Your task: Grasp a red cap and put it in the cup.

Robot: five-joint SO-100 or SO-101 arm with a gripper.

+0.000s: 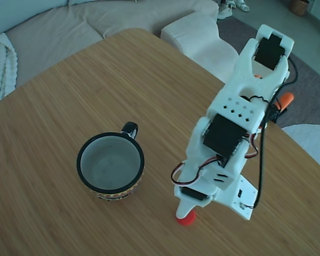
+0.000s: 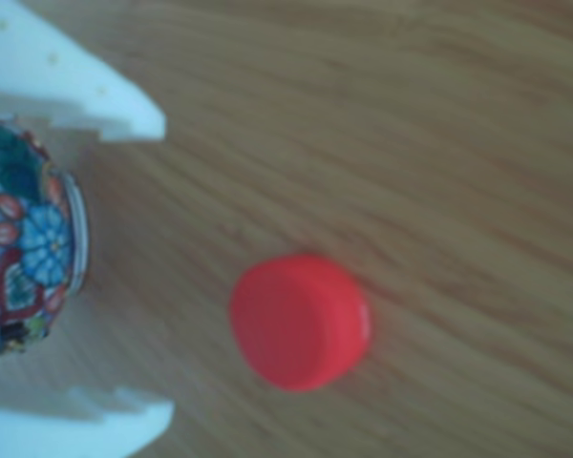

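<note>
Fixed view: the white arm is seen reaching down to the wooden table (image 1: pixel 69 80), with the gripper (image 1: pixel 188 209) lowered directly over the red cap (image 1: pixel 185 218), of which only a small red arc shows beneath the white fingertip. The cup (image 1: pixel 111 163) stands upright to the left of the gripper in this view, near but apart from it, its handle turned toward the far side and its pale interior empty.

Other view (apparently riding on the gripper, slightly blurred): two white fingers (image 2: pixel 105 100) enter from the left edge, one at the top and one at the bottom, with a wide gap between them; the claw is thus shown released and holding nothing. The red cap (image 2: pixel 300 321) lies flat on the wood ahead of the fingertips, past them to the right, and closer to the line of the lower finger than to the upper one. Being a round disc, it offers no long axis, so no particular grip angle is judged necessary. The coming move is judged to turn on carrying the fingers further forward until the cap sits between them. The cup's painted wall (image 2: pixel 29 248) appears at the left edge between the fingers.

A pale sofa (image 1: pixel 69 26) stands beyond the table's far edge.
</note>
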